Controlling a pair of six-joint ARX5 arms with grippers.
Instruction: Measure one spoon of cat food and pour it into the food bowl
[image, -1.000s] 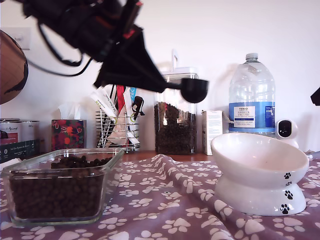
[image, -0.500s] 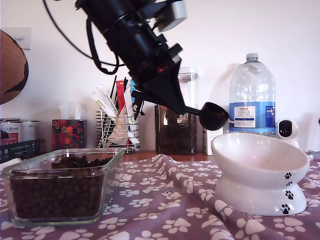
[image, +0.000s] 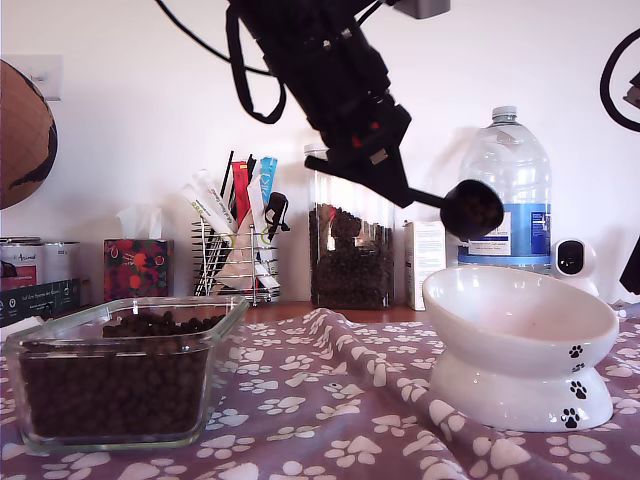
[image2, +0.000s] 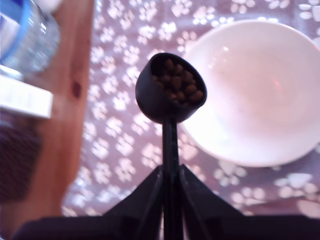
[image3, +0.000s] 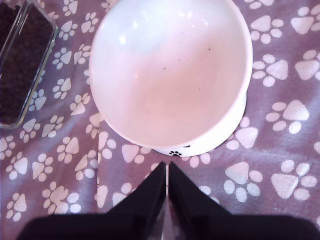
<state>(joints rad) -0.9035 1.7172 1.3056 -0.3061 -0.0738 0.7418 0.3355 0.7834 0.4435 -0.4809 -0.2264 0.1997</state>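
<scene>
My first gripper (image: 400, 190) (image2: 170, 176) is shut on the long handle of the black spoon (image: 472, 209) (image2: 171, 89). The spoon's cup is full of brown cat food (image2: 178, 82). It hangs in the air just above the far rim of the white food bowl (image: 520, 320) (image2: 260, 85), toward the exterior view's left side of it. The bowl holds no kibble. My second gripper (image3: 166, 167) is shut on nothing, high over the paw-print cloth beside the food bowl (image3: 170, 70).
A square glass dish (image: 120, 375) (image3: 20, 60) full of kibble stands at the exterior view's lower left. Behind are a tall clear kibble container (image: 350, 255), a wire rack (image: 235, 255), a tissue box (image: 137, 267), a water bottle (image: 503, 190) and a small white camera (image: 572, 258).
My first arm has swung the filled spoon toward the exterior view's right, from in front of the kibble container to above the bowl's rim. A cable has appeared at that view's upper right.
</scene>
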